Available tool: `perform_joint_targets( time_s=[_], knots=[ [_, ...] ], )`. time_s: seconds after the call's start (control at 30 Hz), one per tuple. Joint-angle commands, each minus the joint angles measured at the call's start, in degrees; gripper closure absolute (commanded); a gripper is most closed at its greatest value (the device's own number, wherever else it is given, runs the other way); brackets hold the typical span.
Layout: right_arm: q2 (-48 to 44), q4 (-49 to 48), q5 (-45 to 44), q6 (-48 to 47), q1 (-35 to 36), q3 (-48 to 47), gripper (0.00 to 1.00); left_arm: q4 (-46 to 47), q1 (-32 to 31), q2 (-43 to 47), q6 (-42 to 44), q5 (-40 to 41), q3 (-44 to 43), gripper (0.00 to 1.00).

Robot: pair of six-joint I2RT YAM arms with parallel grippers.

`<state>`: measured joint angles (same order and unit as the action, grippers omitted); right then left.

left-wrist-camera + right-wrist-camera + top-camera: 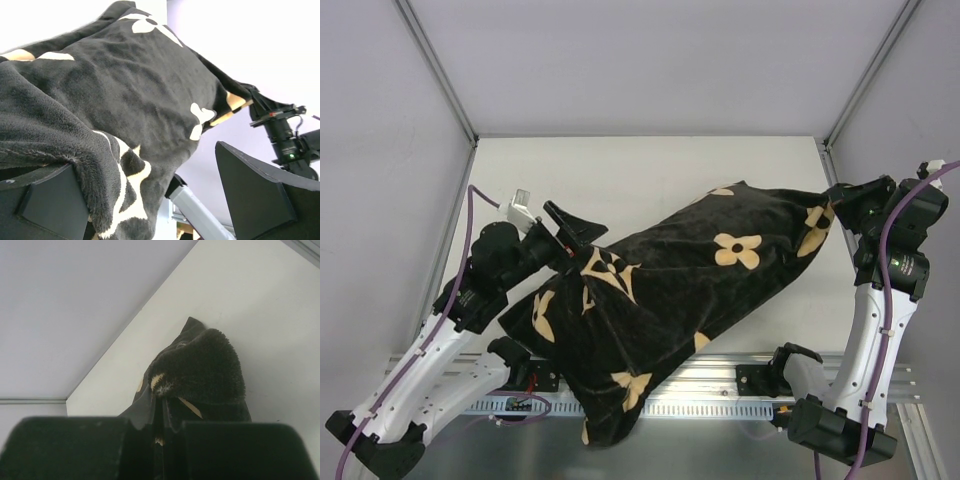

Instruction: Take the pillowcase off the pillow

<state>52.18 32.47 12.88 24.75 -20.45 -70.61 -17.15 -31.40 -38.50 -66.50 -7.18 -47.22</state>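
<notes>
Pillowcase [670, 290] corner pinched in closed right gripper [161, 422] — left gripper [145, 165] wide open, gripping nothing.

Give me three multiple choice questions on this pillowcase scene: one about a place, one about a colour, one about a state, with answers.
1. Where do the right fingers hold the pillowcase? A its middle; B its right-end corner; C its left end.
2. What colour are its flower prints? A red; B blue; C tan.
3. How do the left fingers stand? A open; B shut on fabric; C out of view.
Answers: B, that corner is pinched; C, tan on black; A, a wide gap shows between them.
</notes>
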Motion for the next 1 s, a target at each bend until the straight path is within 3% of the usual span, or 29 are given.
perform_joint_targets(
  time_s=[0.0, 0.17, 0.23, 0.27, 0.3, 0.4, 0.57, 0.67, 0.7, 0.83, 0.9, 0.97],
  knots=[
    [-0.86, -5.40, 2.05, -0.49, 0.58, -0.67, 0.99, 6.77, 0.37, -1.31, 3.22, -0.37, -2.61, 0.07],
    [0.72, -2.94, 5.22, -3.47, 1.99, -2.77, 0.99, 9.24, 0.46, -5.52, 3.39, -3.54, -4.36, 0.07],
    [1.77, -0.22, 6.18, -5.49, 3.82, -5.14, 0.75, 10.29, 0.37, -9.21, 3.39, -4.77, -5.42, 0.08],
    [2.13, 1.09, 6.19, -8.03, 4.88, -6.11, 0.44, 10.81, 0.37, -10.62, 3.31, -5.82, -6.47, 0.08],
    [2.39, 4.59, 4.88, -9.45, 6.11, -8.64, 0.32, 11.86, 0.29, -12.81, 3.31, -6.44, -7.09, 0.08],
    [2.40, 8.91, -0.38, -14.10, 16.45, -11.30, 0.11, 14.06, 0.11, -16.76, 2.96, -8.90, -9.29, 0.09],
    [0.47, 9.64, -7.42, -17.10, 30.97, -10.08, 0.05, 15.39, -2.35, -21.69, 2.43, -10.13, -12.98, 0.09],
    [0.11, 8.40, -10.24, -18.16, 43.79, -7.45, 0.04, 15.65, -2.88, -22.84, 2.08, -10.57, -13.95, 0.10],
    [0.46, 7.79, -14.25, -18.34, 47.57, -6.74, 0.04, 15.74, -2.88, -22.85, 1.99, -10.31, -13.95, 0.10],
    [2.65, 3.14, -31.30, -18.52, 74.80, -2.09, 0.04, 15.65, -2.88, -22.85, 1.99, -10.05, -13.42, 0.10],
    [4.58, -4.31, -40.96, -17.81, 86.38, 2.13, 0.03, 15.74, -2.79, -23.11, 1.64, -10.48, -13.51, 0.10],
    [7.65, -9.41, -44.24, -17.37, 91.26, 3.19, 0.03, 15.74, -2.88, -23.20, 1.46, -10.92, -13.42, 0.10]
  ],
)
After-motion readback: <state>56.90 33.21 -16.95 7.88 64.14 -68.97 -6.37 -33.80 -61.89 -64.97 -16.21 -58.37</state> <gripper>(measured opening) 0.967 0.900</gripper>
